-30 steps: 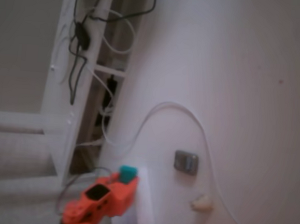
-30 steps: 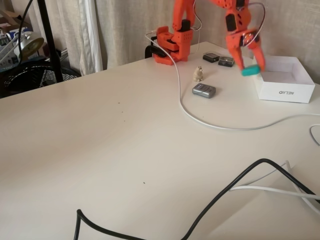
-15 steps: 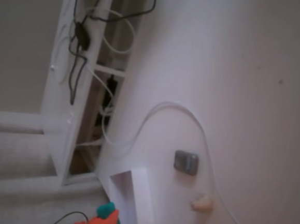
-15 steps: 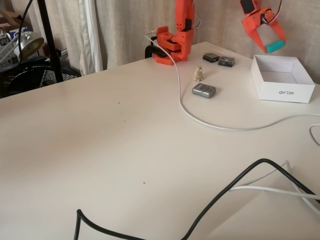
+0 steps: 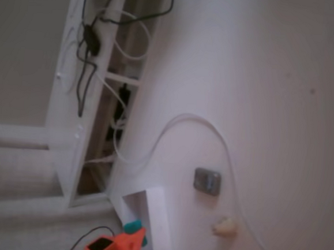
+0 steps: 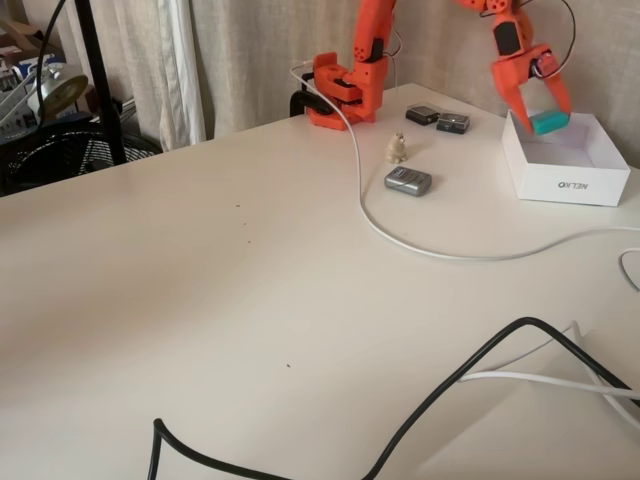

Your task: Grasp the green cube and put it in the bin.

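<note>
In a fixed view, low and left of centre, we see the cube at the tip of the orange gripper, right beside the left wall of the bin. This view is blurred, so we cannot tell here how the jaws stand. To the right of the bin lie a grey square and, below it, a beige lump, with a white cable looping above them.

In a fixed view, at the upper right, the gripper points down and we see the cube clamped between its fingers, held over the far left part of the bin. We read "NELKO" upside down on the bin's near wall. Left of the bin sit the grey square and the lump, on the table.
</note>
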`<state>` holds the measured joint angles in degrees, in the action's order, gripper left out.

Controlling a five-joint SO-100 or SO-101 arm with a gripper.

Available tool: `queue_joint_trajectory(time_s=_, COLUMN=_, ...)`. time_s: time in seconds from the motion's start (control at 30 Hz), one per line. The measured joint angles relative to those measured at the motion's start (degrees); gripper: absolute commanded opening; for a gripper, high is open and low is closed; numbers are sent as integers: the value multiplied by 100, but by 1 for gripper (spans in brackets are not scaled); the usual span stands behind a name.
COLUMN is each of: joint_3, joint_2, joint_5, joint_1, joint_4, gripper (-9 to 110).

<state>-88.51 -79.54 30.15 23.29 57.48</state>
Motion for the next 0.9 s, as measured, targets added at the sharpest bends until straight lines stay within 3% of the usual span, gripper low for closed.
queue_joint_trajectory(time_s=0.23, joint_3=316, joint_2=264, joint_5=0, joint_1=0, joint_4=-158, gripper=34)
queue_joint_trajectory(time_s=0.53, joint_3=325, joint_2=141, joint_5=-62, joint_1=0, joint_4=-193, gripper=30)
queue_joint_trajectory(time_s=0.9, joint_3=-2303, joint_2=-3454, joint_5=-545, joint_1=-483, joint_4=-325, gripper=30)
